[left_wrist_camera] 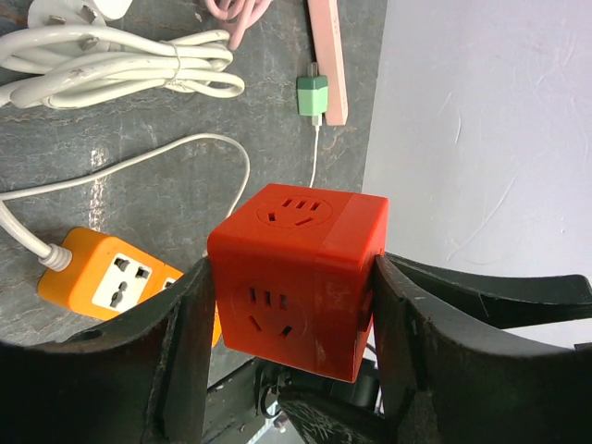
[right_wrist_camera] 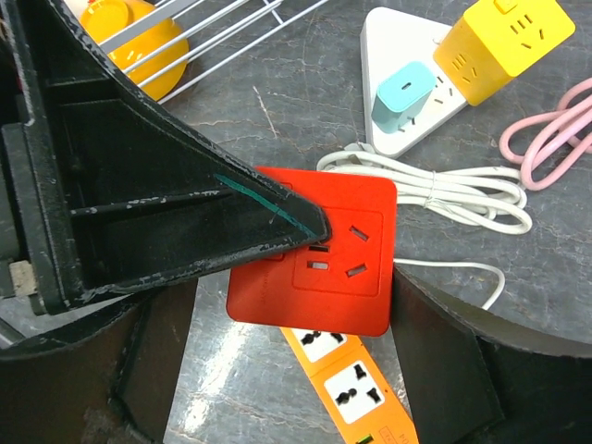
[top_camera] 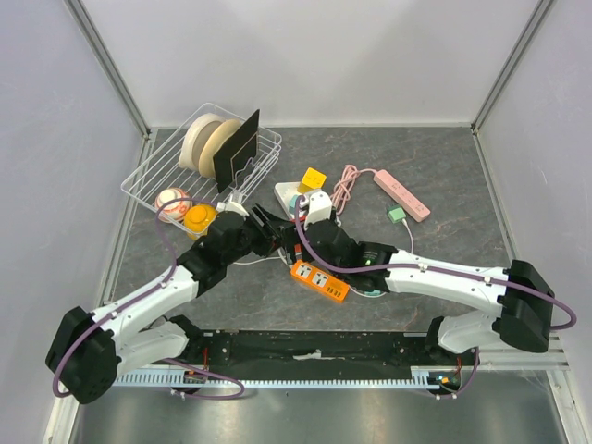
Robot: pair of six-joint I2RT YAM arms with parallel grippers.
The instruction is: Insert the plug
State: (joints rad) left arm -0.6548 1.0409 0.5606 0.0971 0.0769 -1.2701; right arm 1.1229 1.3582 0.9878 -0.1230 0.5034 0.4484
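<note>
My left gripper (left_wrist_camera: pixel 296 356) is shut on a red cube socket (left_wrist_camera: pixel 296 268), one finger on each side face, and holds it above the table. In the right wrist view the same red cube (right_wrist_camera: pixel 319 268) sits between my right gripper's (right_wrist_camera: pixel 287 361) wide open jaws, with a left finger lying across its top face. Under the cube lies an orange power strip (right_wrist_camera: pixel 356 393) (top_camera: pixel 320 280). Its white cable is bundled (left_wrist_camera: pixel 111 60), and a white plug (left_wrist_camera: pixel 65 11) shows at the left wrist view's top edge. From above, both grippers (top_camera: pixel 277 231) meet at mid-table and hide the cube.
A wire rack (top_camera: pixel 162 171) with discs stands at the back left, with a ball (top_camera: pixel 172 202) and a yellow toy (top_camera: pixel 197 218) beside it. Behind the grippers sit a white triangular strip (right_wrist_camera: pixel 388 55) and a yellow cube (top_camera: pixel 313 178). A pink strip (top_camera: pixel 402 194) and a green charger (top_camera: pixel 397 214) lie right.
</note>
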